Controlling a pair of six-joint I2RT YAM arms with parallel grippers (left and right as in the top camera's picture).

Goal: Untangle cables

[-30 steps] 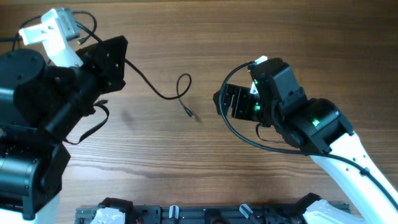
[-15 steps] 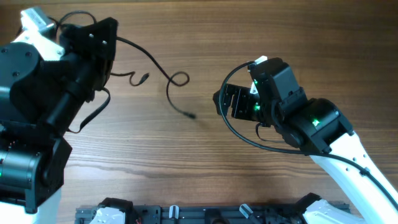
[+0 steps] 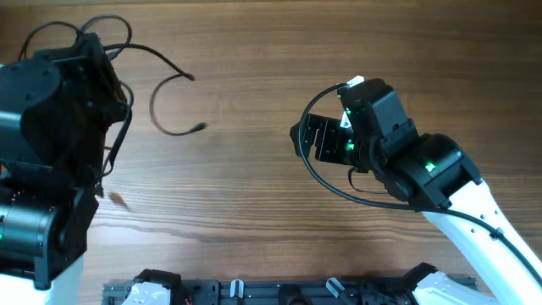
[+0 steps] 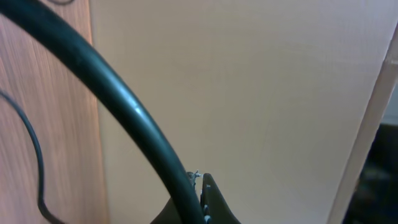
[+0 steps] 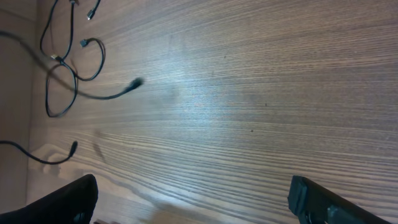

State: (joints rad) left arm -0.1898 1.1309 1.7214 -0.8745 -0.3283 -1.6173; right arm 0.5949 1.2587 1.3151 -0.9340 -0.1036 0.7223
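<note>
The cables (image 3: 154, 106) are thin black cords. They lie far out past the tips of the right gripper (image 3: 315, 140). One cord bends in an open hook, and its small plug (image 3: 201, 127) points back toward that gripper. More cords make a messy loop (image 3: 118, 19) even farther away.

From the right wrist, two round rings (image 5: 101, 59) cross each other, and one plug end (image 5: 135, 82) looks blurry.

One black cord (image 4: 124, 106) runs right up to the tip of the left gripper (image 4: 204, 202), which is closed on it.
</note>
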